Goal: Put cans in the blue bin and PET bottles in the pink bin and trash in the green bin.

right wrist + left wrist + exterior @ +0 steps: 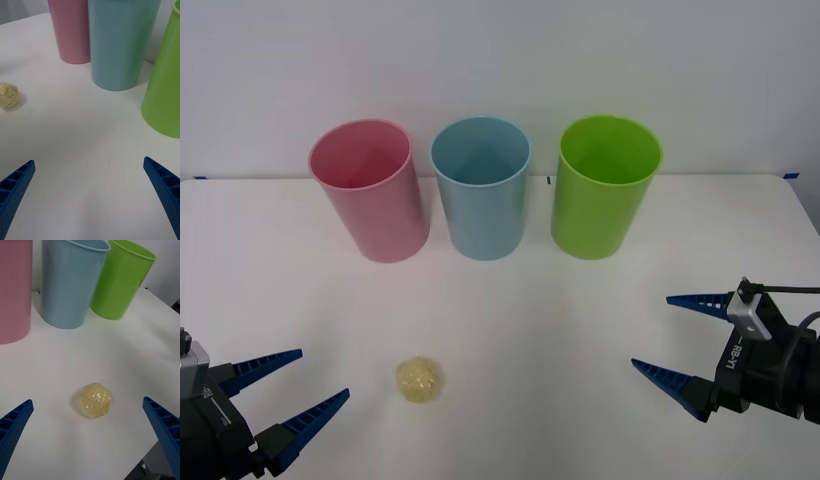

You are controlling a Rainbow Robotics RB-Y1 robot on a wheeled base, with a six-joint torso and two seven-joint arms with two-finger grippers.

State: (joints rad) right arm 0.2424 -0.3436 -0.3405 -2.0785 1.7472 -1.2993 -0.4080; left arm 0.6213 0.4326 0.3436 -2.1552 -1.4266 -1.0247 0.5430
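Cut off: my left wrist view trims the pink plastic cup-shaped bin [14, 292] at its edge, and my right wrist view crops the rims of all three bins, so I cannot see inside them from there.
Bin interiors: from the front view the insides that show look bare, but the bottoms are partly hidden by the near walls.
My left gripper [288, 389]: spread wide, blue ribbed fingers [13, 425] apart, holding nothing and touching nothing; it hovers high over the near left of the white table [530, 330].
My right gripper [680, 338]: also spread wide and holding nothing, at the near right of the table, well apart from the trash and in front of the bright lime-green plastic cup-shaped bin [605, 190].
Trash: a small crumpled pale-yellow ball of wrapper [420, 380], glossy and creased, lying on the table between my left fingers' line of reach, loose and untouched.
Bins: pink on my left, the light blue plastic cup-shaped bin [480, 190] in the middle, green on my right, all upright in a row at the far side, near one another.
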